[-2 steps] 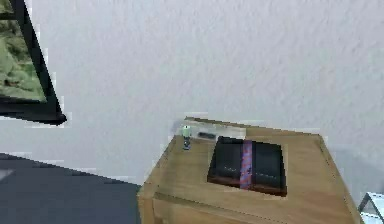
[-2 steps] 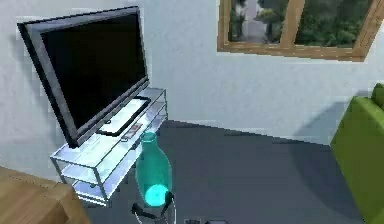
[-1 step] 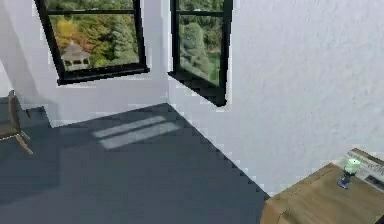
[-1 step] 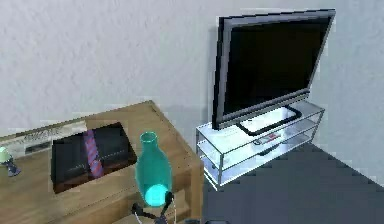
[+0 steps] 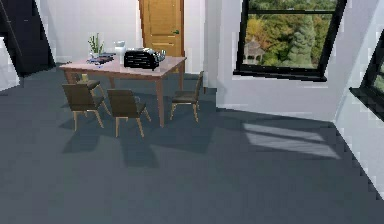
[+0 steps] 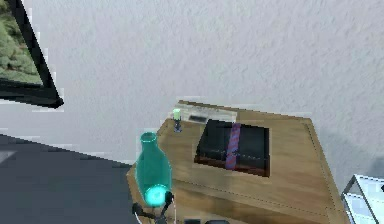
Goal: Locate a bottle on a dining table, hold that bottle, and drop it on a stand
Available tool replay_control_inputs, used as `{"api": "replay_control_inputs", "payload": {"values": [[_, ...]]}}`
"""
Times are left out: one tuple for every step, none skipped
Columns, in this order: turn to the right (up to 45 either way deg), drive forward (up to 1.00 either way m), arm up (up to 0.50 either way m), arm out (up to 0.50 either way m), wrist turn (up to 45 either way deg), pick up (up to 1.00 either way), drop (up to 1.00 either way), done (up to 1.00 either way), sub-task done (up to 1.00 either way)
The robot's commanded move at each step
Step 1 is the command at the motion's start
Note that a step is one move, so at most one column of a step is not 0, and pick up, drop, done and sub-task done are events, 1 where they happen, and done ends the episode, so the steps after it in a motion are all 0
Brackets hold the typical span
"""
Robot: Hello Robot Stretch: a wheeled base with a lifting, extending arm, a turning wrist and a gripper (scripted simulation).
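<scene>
In the forward view, we see a wooden dining table [image 5: 172, 67] standing on dark floor. Four wooden chairs are drawn up to it: one [image 5: 84, 101] and a second [image 5: 126, 106] along its near side, a third [image 5: 187, 97] at its right end, and a fourth, partly hidden, at its left end. On the table, a black boxy appliance [image 5: 143, 59] sits near the middle. A potted plant [image 5: 96, 44] stands toward the far left corner, with a pale object [image 5: 120, 48] between the two. We cannot name that object with confidence. Behind the table is an orange-brown door [image 5: 161, 25], and to the table's right a dark-framed window [image 5: 292, 36] looks out on trees.

In the arm side view, a wooden stand [image 6: 292, 178] is set against a pale wall. A black book with a purple band [image 6: 235, 146] lies near the middle of its top. A tiny bottle-like thing [image 6: 177, 121] stands at the stand's far left corner.

The teal bottle [image 6: 151, 170] stands upright at the stand's near left corner, overlapping the edge of the top. The gripper [image 6: 158, 204] shows as thin dark fingers right at the bottle's base. We cannot tell how its jaws stand. With the stand's top just behind the bottle, we also cannot tell whether the gripper holds it.
</scene>
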Motion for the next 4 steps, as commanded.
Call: {"api": "replay_control_inputs", "payload": {"values": [[0.0, 0.0, 0.24, 0.0, 0.0, 0.0, 0.0, 0.0, 0.0], [0.0, 0.0, 0.0, 0.4, 0.0, 0.0, 0.0, 0.0, 0.0], [0.0, 0.0, 0.0, 0.0, 45.0, 0.0, 0.0, 0.0, 0.0], [0.0, 0.0, 0.0, 0.0, 30.0, 0.0, 0.0, 0.0, 0.0]]}}
